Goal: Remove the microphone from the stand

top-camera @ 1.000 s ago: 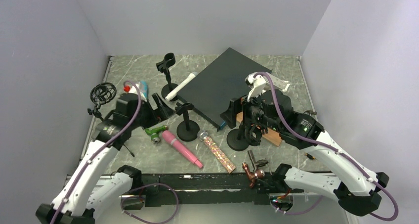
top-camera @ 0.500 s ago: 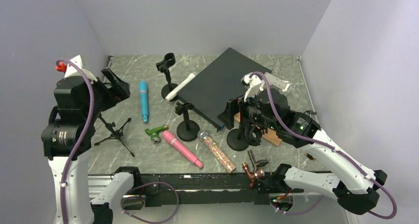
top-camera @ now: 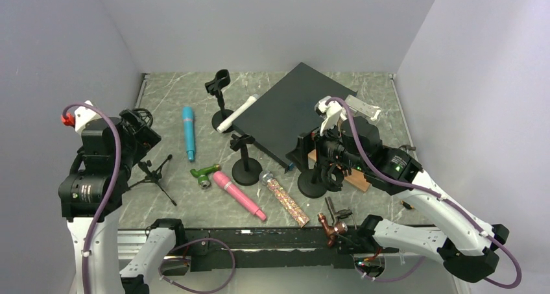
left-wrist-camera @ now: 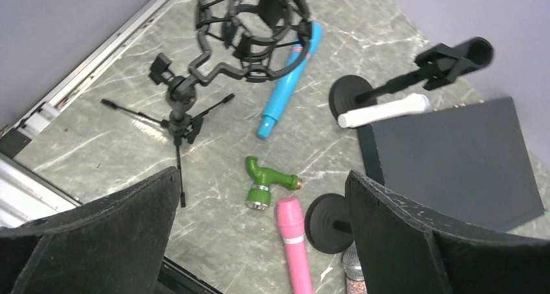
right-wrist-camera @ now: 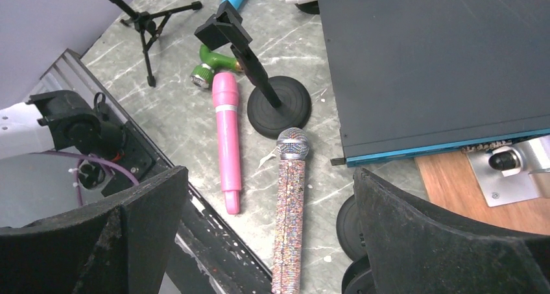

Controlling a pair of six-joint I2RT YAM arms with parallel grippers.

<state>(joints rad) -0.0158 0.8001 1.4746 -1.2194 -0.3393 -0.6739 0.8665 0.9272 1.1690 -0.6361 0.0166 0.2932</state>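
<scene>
The blue microphone (top-camera: 188,132) lies flat on the table, out of the stand; it also shows in the left wrist view (left-wrist-camera: 288,81). The black tripod stand (top-camera: 153,172) with its round shock mount (left-wrist-camera: 252,23) stands empty to its left. My left gripper (top-camera: 144,134) is open and empty, raised above the stand at the table's left edge; its jaws stand wide apart in the left wrist view (left-wrist-camera: 259,242). My right gripper (top-camera: 311,159) is open and empty, hovering over a glitter microphone (right-wrist-camera: 287,209).
A pink microphone (top-camera: 237,195), a green tap fitting (top-camera: 204,175) and a round-base stand (top-camera: 245,159) lie mid-table. A white microphone (top-camera: 237,113) rests by another stand (top-camera: 219,99). A black box (top-camera: 292,112), a wooden block (top-camera: 353,178) and a copper fitting (top-camera: 332,228) sit on the right.
My left arm has let go of the blue microphone, which now lies on the table, and has drawn back up and to the left. The right arm has hardly moved.
</scene>
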